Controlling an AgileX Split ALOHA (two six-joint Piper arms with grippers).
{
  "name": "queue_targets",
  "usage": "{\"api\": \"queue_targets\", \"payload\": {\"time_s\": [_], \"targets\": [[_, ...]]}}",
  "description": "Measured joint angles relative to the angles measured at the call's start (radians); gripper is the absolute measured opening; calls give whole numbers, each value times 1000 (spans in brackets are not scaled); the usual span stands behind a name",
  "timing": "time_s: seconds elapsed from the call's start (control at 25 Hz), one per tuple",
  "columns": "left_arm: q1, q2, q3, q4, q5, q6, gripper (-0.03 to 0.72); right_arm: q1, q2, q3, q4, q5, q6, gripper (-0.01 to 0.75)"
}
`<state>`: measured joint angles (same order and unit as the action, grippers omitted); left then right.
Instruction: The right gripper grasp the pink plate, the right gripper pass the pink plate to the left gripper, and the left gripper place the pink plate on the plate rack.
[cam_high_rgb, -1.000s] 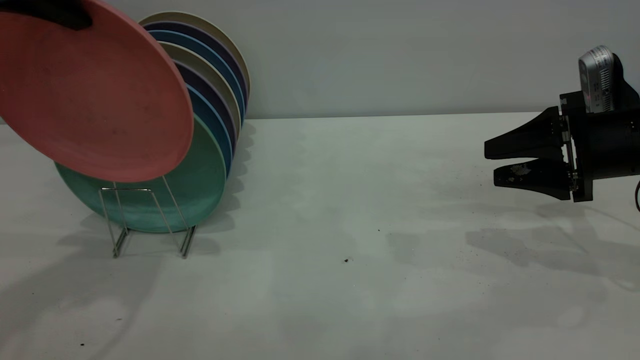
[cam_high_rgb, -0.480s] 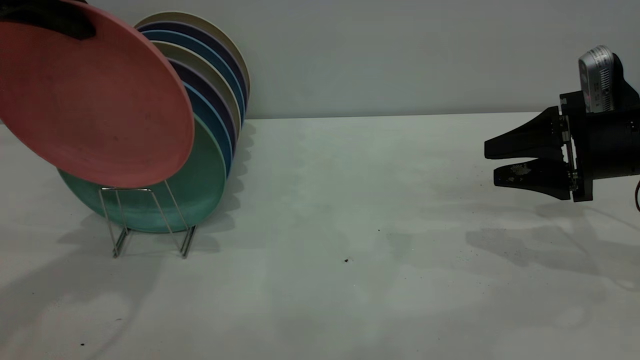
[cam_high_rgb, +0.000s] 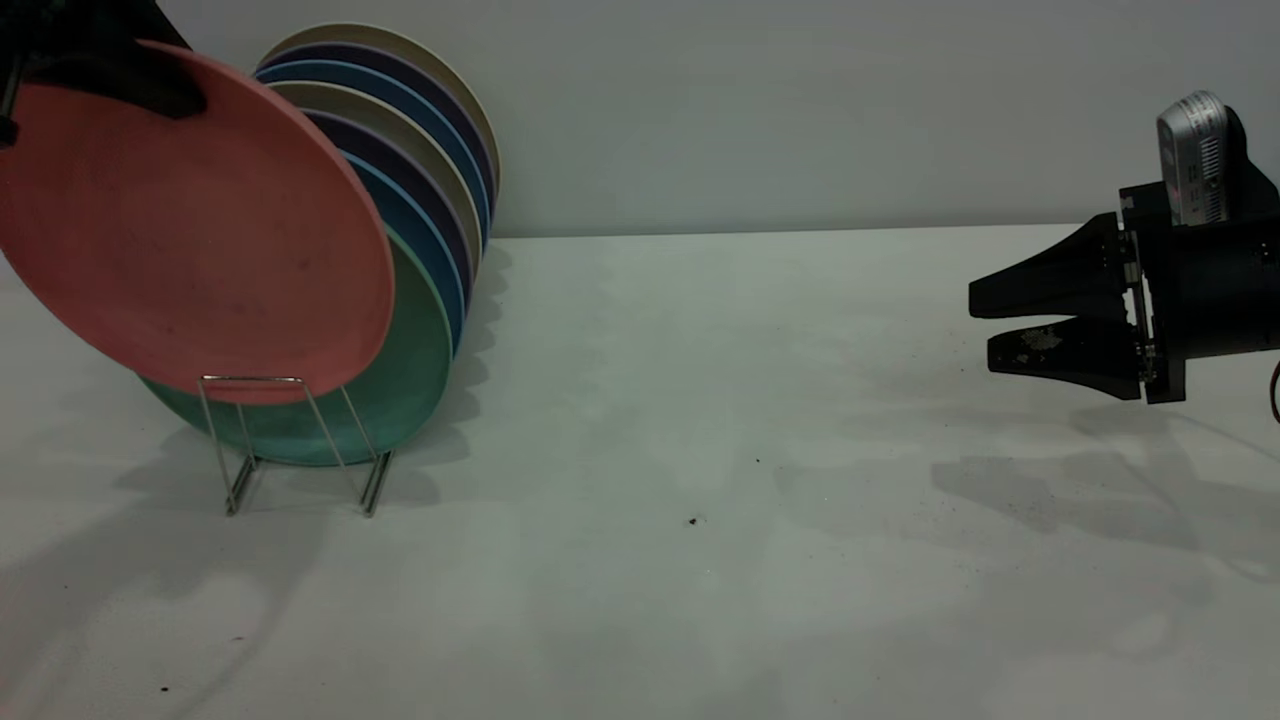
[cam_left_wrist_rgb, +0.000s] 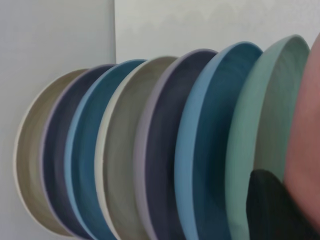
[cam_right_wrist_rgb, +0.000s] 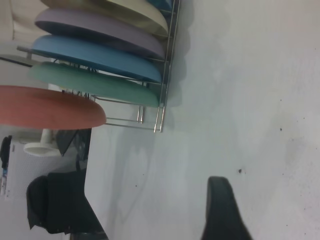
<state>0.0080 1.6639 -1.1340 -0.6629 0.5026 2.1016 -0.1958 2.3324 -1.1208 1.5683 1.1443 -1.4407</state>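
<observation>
The pink plate hangs tilted at the far left, in front of the green plate. My left gripper is shut on the pink plate's top rim. The plate's lower rim has dipped just behind the top wire of the front loop of the plate rack, above the table. In the left wrist view a black finger lies against the pink plate, next to the green plate. My right gripper hovers open and empty at the far right. In its wrist view the pink plate is edge-on by the rack.
Behind the green plate the rack holds several more plates, blue, dark purple and cream, leaning back toward the wall. The white table between rack and right gripper carries only small dark specks.
The left gripper has lowered the pink plate and shifted it slightly right, so its lower rim now dips behind the rack's front loop. The right gripper has not moved.
</observation>
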Motion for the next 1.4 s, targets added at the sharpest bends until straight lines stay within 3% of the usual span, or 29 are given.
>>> {"api": "queue_targets", "payload": {"time_s": [0.24, 0.52, 0.68, 0.88, 1.16, 1.4], "targets": [[0, 0, 0, -3, 1, 0, 127, 0, 0, 0, 0, 0, 0, 493], [0, 0, 0, -3, 10, -15, 370, 0, 0, 0, 0, 0, 0, 493], [0, -2, 0, -4, 0, -29, 455, 0, 0, 0, 0, 0, 0, 493], [0, -47, 0, -59, -1, -104, 472, 0, 0, 0, 7, 0, 2, 493], [0, -191, 0, -266, 0, -301, 472, 0, -69, 0, -1, -3, 28, 493], [0, -288, 0, -324, 98, -732, 472, 19, -335, 0, -69, -1, 57, 493]]}}
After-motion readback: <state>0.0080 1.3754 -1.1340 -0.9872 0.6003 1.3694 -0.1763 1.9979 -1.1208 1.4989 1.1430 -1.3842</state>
